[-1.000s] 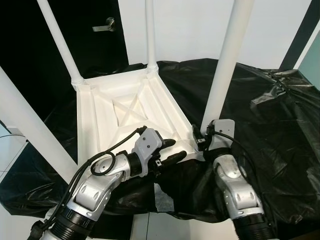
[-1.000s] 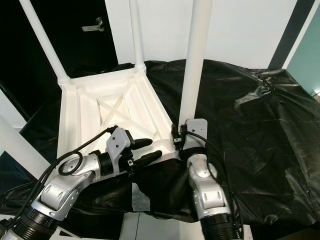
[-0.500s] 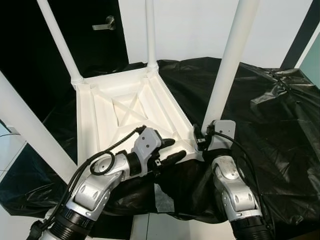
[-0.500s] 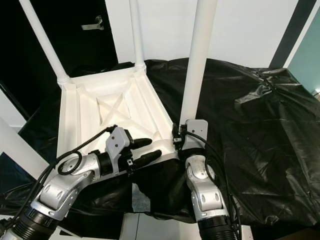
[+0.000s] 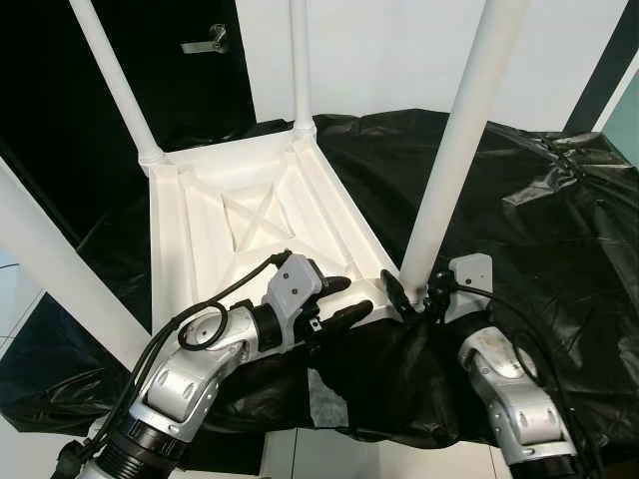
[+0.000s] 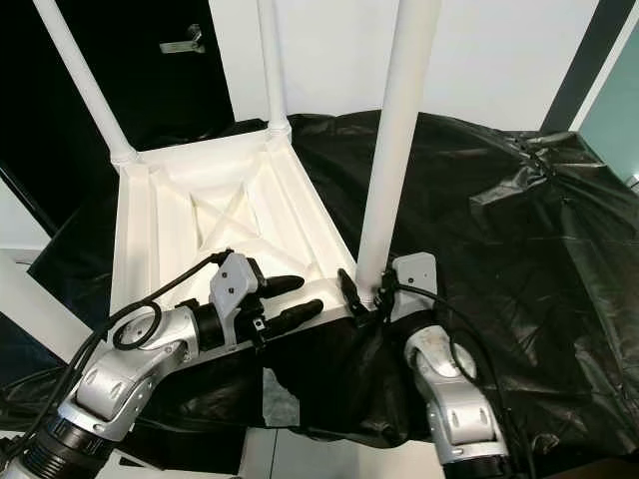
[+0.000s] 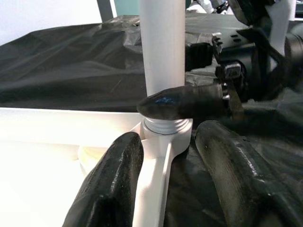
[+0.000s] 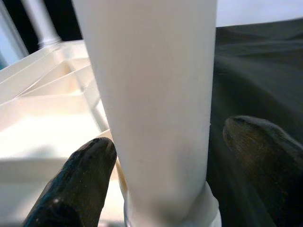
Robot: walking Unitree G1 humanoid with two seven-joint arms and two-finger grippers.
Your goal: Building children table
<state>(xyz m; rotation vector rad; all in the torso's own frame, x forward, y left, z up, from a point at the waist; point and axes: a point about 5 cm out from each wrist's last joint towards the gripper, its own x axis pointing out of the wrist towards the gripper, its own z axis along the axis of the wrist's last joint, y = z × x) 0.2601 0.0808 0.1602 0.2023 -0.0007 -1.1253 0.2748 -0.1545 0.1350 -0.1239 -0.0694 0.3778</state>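
Screwing the last leg into the upturned table

The right gripper [image 6: 367, 295] sits open around the leg [image 6: 394, 150] near its base; it should close squarely and turn without tilting (threads may cross). The left gripper [image 5: 334, 302], open, straddles the table [image 5: 215, 225] edge on the black sheet [image 5: 539, 230]. The leg points up.

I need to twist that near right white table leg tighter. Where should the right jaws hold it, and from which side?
Grip the near right white table leg low on its round shaft, just above the threaded collar at the upturned white plastic tabletop, coming in level from the robot's side. The right gripper already straddles it there, jaws apart; the left gripper straddles the tabletop's edge.
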